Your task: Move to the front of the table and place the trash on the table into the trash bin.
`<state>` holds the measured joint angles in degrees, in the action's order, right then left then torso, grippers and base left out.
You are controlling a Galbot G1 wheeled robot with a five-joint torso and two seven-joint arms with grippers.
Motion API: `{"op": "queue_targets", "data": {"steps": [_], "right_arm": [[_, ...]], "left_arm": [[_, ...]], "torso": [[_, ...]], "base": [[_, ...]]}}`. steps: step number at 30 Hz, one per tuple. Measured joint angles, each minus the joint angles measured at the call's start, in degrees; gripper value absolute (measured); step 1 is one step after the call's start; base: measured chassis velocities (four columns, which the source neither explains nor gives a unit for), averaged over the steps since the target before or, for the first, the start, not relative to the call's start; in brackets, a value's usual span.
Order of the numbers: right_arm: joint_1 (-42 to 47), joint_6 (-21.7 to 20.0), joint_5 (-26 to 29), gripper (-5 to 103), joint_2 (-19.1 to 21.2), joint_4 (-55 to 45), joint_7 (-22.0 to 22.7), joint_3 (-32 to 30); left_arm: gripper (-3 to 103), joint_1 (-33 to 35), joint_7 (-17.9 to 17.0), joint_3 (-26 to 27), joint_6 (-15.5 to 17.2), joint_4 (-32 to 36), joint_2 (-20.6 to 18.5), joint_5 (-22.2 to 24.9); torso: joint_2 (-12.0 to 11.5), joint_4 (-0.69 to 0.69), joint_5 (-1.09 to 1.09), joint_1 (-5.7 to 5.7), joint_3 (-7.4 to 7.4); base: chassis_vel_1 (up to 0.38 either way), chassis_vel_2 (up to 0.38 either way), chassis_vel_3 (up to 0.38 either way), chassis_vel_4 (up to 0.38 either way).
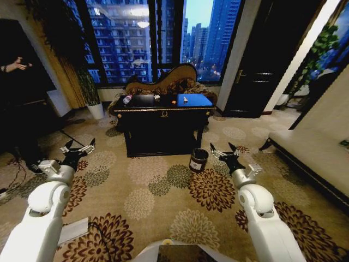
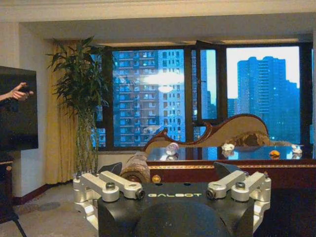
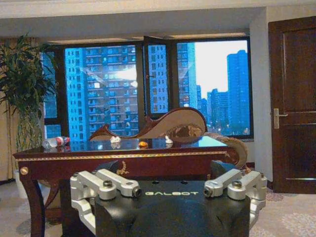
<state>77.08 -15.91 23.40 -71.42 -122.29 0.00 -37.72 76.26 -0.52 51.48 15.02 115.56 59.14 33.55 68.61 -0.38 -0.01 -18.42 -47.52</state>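
Observation:
The black table (image 1: pixel 163 115) with gold trim stands ahead on the patterned carpet, still some way off. On its top lies the trash: a clear bottle (image 1: pixel 127 99) with a red cap at the left, a white paper wad (image 1: pixel 156 97), an orange bit (image 1: pixel 173 101) and a small pale piece (image 1: pixel 185 100). The dark round trash bin (image 1: pixel 198 160) sits on the floor by the table's right front leg. My left gripper (image 1: pixel 78 148) and right gripper (image 1: pixel 224 150) are both held above table height, open and empty. The right one is still well short of the bin. The right wrist view shows the bottle (image 3: pixel 56 142) and wad (image 3: pixel 115 139).
A curved-back sofa (image 1: pixel 163 79) stands behind the table against the window. A plant in a white pot (image 1: pixel 96 110) is at the left, and a dark door (image 1: pixel 262 71) and a long pale bench (image 1: pixel 313 150) are at the right. Cables lie on the floor at the left.

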Motion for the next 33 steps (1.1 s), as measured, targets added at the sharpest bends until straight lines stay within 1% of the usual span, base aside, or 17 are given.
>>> {"op": "queue_targets", "data": {"steps": [24, 33], "right_arm": [[-0.06, 0.03, 0.19, 100, -0.61, 0.39, 0.00, 0.42], [-0.24, 0.17, 0.17, 100, -0.52, 0.69, 0.00, 0.54]], "left_arm": [[100, -0.07, 0.22, 0.07, -0.37, -0.23, -0.15, -0.04], [100, -0.41, 0.33, -0.11, -0.59, -0.53, -0.22, -0.06]], "torso": [[0.01, 0.00, 0.00, 0.01, 0.00], [0.01, 0.00, 0.00, 0.01, 0.00]], "base": [[-0.002, 0.001, 0.001, -0.002], [-0.119, 0.125, 0.120, -0.120]]}}
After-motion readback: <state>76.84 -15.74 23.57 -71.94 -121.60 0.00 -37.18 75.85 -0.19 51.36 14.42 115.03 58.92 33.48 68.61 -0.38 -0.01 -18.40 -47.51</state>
